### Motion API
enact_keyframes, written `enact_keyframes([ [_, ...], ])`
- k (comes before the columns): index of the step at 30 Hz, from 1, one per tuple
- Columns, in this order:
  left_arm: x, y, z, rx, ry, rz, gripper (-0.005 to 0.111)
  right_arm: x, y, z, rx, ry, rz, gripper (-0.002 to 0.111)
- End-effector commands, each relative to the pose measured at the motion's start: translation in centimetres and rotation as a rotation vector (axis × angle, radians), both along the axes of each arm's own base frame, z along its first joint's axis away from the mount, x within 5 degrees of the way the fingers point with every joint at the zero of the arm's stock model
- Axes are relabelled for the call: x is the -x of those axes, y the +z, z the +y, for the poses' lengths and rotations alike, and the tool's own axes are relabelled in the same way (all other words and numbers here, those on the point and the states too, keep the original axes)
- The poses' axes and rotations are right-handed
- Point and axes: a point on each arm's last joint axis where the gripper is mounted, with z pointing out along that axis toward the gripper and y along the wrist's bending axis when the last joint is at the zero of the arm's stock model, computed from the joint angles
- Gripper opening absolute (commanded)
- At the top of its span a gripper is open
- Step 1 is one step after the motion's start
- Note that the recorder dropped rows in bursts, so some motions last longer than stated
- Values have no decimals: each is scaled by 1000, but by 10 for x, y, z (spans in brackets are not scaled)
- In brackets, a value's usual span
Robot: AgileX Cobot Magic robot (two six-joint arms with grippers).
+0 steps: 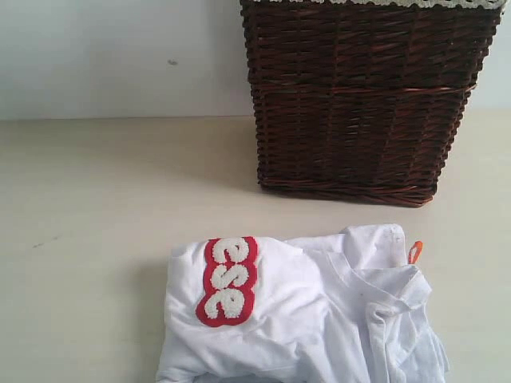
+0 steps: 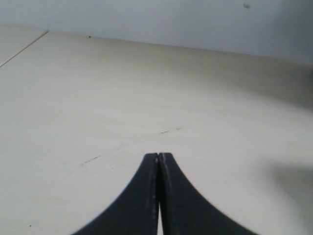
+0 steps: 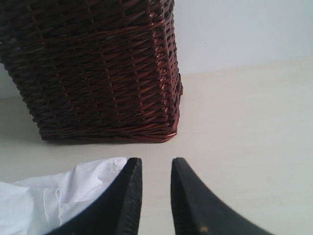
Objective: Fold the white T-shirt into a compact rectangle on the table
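With the white T-shirt (image 1: 319, 319) lying bunched on the worktop (image 1: 96, 199) at lower right of the frame, below the wicker basket (image 1: 359, 104), the left hand (image 2: 159, 156) is waiting pressed together while the right hand (image 3: 156, 164), slightly spread beside the cloth, is still, well above the worktop.

Soft, even, diffuse light fills all three views with no glare, leaving the pale bench (image 1: 96, 207) slightly washed out. In the exterior view the dark wicker basket (image 1: 359, 104) lays a faint blurred shadow on the bench to its left, the white T-shirt (image 1: 319, 319) is bright enough that its folds show only as pale grey creases, and it too has a dim shadow on its left. In the wrist views the left pincer (image 2: 159, 155) and right pincer (image 3: 155, 164) sit close to the lens as near-black, slightly soft shapes, while the basket weave stays crisp.
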Motion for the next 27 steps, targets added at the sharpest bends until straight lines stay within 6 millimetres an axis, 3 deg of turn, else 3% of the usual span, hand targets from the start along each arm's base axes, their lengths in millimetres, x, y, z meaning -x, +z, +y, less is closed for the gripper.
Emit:
enact_keyframes([
  [1, 0, 1, -2, 9, -16, -16, 0, 0, -1, 0, -1, 1, -6, 21],
  [4, 0, 0, -2, 81, 4, -10, 0, 0, -1, 0, -1, 1, -6, 21],
  [14, 0, 0, -2, 70, 2, -9, 0, 0, -1, 0, -1, 1, -6, 21],
  [27, 2, 0, 14, 72, 183, -15, 0, 0, -1, 0, -1, 1, -6, 21],
])
